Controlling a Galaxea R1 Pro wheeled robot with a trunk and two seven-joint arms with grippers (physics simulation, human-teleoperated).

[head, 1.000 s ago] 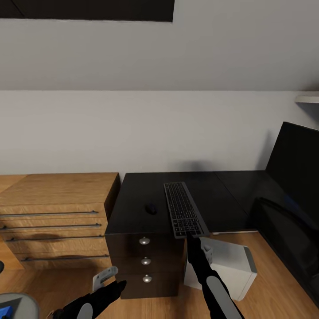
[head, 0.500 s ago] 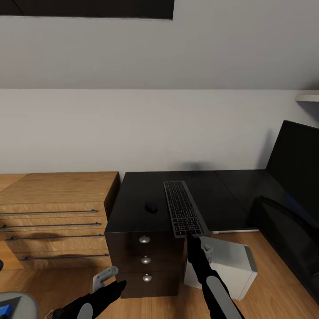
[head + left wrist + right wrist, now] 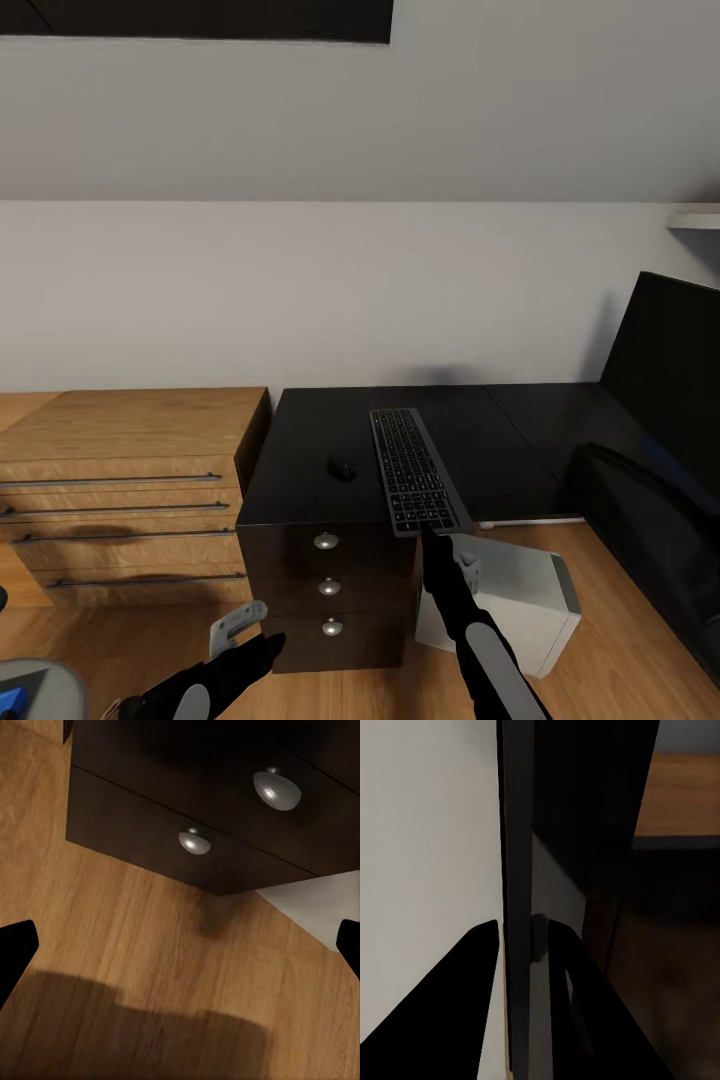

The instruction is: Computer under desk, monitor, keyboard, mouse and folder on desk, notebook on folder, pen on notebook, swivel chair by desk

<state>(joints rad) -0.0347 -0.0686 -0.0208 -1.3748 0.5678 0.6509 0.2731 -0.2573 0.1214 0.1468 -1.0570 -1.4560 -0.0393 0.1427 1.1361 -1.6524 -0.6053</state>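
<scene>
My right gripper (image 3: 432,535) is shut on the near end of the silver-framed keyboard (image 3: 410,470), which reaches out over the black desk (image 3: 480,440). The right wrist view shows the keyboard's thin edge (image 3: 517,832) pinched in that gripper (image 3: 521,926). The black mouse (image 3: 342,468) lies on the desk just left of the keyboard. The monitor (image 3: 665,370) stands at the right. Low beside the drawer unit sits the grey computer (image 3: 525,590). My left gripper (image 3: 250,635) hangs open in front of the drawers. A corner of the swivel chair (image 3: 35,690) carries the blue folder (image 3: 8,697).
A wooden dresser (image 3: 120,480) with bar handles adjoins the desk on the left. The desk's drawer unit (image 3: 330,590) has round silver knobs (image 3: 277,789), seen close past my left gripper (image 3: 180,945) over wood floor (image 3: 150,937). A white wall backs the desk.
The whole view has shifted by a few pixels, so less of the folder shows. The keyboard stays in my right gripper and both arms hold their places.
</scene>
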